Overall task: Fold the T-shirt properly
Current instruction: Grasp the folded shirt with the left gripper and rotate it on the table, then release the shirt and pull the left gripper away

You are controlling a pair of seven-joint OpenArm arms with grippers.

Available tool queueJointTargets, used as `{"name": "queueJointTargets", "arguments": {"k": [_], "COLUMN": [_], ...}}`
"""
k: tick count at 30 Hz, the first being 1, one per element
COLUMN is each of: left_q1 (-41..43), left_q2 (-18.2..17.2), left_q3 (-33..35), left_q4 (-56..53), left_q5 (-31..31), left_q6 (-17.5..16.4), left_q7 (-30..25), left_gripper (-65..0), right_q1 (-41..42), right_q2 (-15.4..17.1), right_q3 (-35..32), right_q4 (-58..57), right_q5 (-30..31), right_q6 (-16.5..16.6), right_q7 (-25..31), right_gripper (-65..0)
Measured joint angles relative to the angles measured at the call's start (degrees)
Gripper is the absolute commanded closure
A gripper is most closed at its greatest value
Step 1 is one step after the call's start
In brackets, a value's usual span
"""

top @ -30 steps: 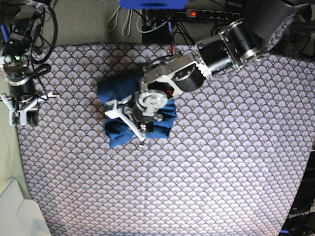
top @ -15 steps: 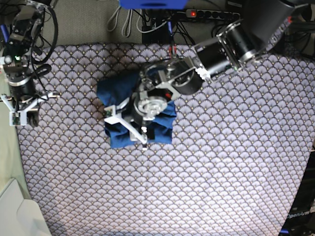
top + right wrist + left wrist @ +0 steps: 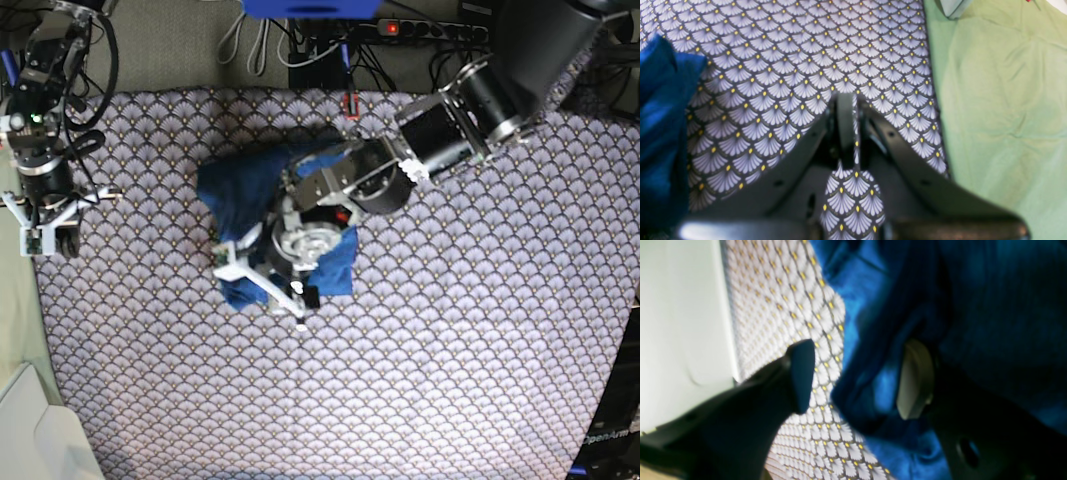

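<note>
At far left, the green cloth (image 3: pixel 1007 116) lay beside the scalloped cloth (image 3: pixel 470 320), which spread under the shirt as the work surface.

Next came the right claw (image 3: pixel 853 98): jaws together, nothing between them. It hung at the side, away from the shirt, probably parked so the other arm had room. Looked like a one-arm step.

The shirt (image 3: pixel 245 195) sat around the middle of the scalloped cloth, toward the far side, as a compact blue bundle. Already folded small, I'd say, so likely late in the job. Its near edge was uneven, with loose creases, so some squaring up seemed due.

The left claw (image 3: pixel 858 376) was over the shirt's near edge, reaching in from the right. Jaws stood well apart, no grip. One finger (image 3: pixel 915 383) was against the blue folds; the other (image 3: pixel 801 373) was off past the edge, over the scalloped cloth. Placed that way, my guess, to let the edge go or straighten it. Lifting out needed care: the finger in the folds could have dragged a layer and undone the fold.
</note>
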Motion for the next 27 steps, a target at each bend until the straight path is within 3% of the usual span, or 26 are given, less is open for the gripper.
{"name": "queueJointTargets", "arguments": {"k": [11,15,19,27], "left_q1": [-0.3,-0.5,0.9,15.2], "left_q2": [-0.4,-1.5,-6.0,-17.0], "left_q3": [-13.9,-23.3,-31.5,-42.8], "left_q4": [2.7,8.1,12.6,29.9], "left_q5": [-0.1,-0.3,0.1,0.2], "left_q6": [-0.1,0.2,0.5,0.5], "left_q7": [0.9,3.2,11.5,22.9], "left_gripper": [-36.8,-36.9,-36.9,-36.7], "right_q1": [0.0,-0.7,-2.8,-3.3], "right_q2": [0.0,0.1,-0.2,-5.5], "right_q3": [0.1,0.2,-0.1,-2.4], "right_q4": [0.0,0.0,-0.3,-7.4], "right_q5": [0.0,0.0,-0.2,0.1], "right_q6": [0.0,0.0,0.0,0.1], "right_q7": [-0.1,0.2,-0.3,0.1], "right_gripper": [0.0,-0.1,-0.1,0.0]}}
